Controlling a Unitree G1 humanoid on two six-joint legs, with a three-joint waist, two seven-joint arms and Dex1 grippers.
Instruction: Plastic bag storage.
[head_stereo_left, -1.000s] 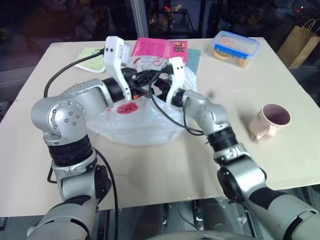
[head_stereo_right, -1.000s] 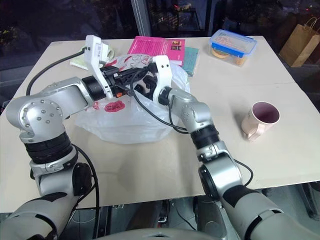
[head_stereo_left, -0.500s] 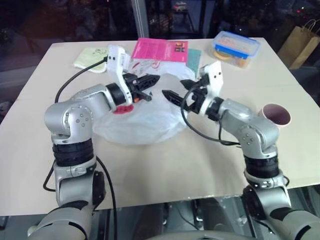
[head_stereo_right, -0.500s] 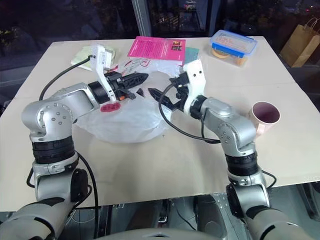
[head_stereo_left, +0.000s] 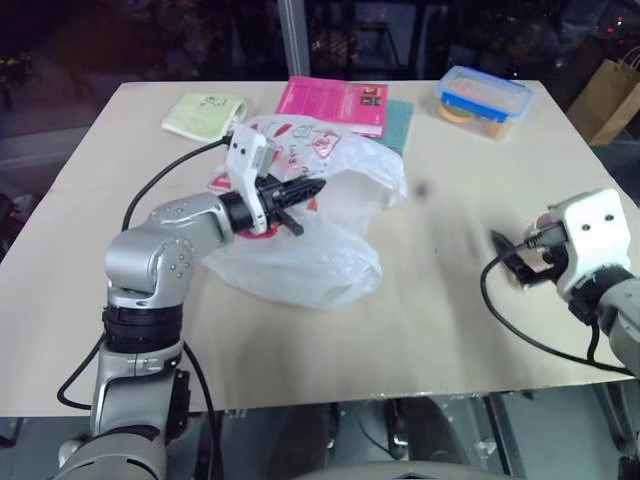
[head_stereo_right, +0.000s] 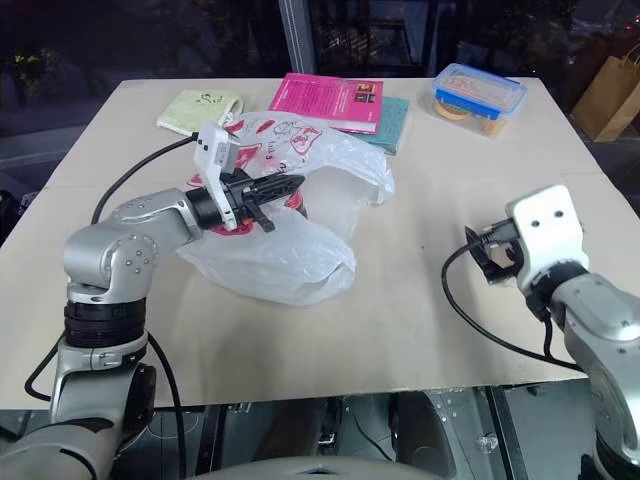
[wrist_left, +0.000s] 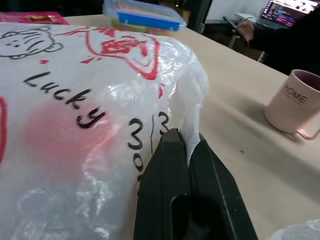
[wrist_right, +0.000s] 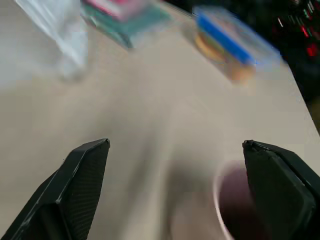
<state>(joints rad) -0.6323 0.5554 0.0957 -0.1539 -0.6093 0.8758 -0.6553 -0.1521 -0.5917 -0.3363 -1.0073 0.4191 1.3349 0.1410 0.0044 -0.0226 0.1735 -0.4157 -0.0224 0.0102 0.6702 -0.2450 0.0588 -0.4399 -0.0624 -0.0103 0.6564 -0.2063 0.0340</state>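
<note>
The plastic bag (head_stereo_left: 318, 235) lies crumpled on the table's middle left, translucent white with red marks and black lettering. My left gripper (head_stereo_left: 312, 187) reaches level over its top and is shut on a thin fold of it; the left wrist view shows the film pinched between the black fingers (wrist_left: 170, 165). My right gripper (head_stereo_right: 478, 254) hangs over the table's right side, well away from the bag, open with nothing between its wide-spread fingers (wrist_right: 85, 165).
A pink mug (wrist_left: 295, 105) stands just beyond the right gripper. At the table's far edge lie a pink book (head_stereo_left: 335, 100), a teal book (head_stereo_left: 397, 112), a blue-lidded container (head_stereo_left: 483, 97) and a green cloth (head_stereo_left: 203, 112). A paper bag (head_stereo_left: 612, 88) stands past the right corner.
My right gripper has moved away from the bag and swung far right and back toward the table's near edge, open. The left gripper has sunk a little, still pinching the bag.
</note>
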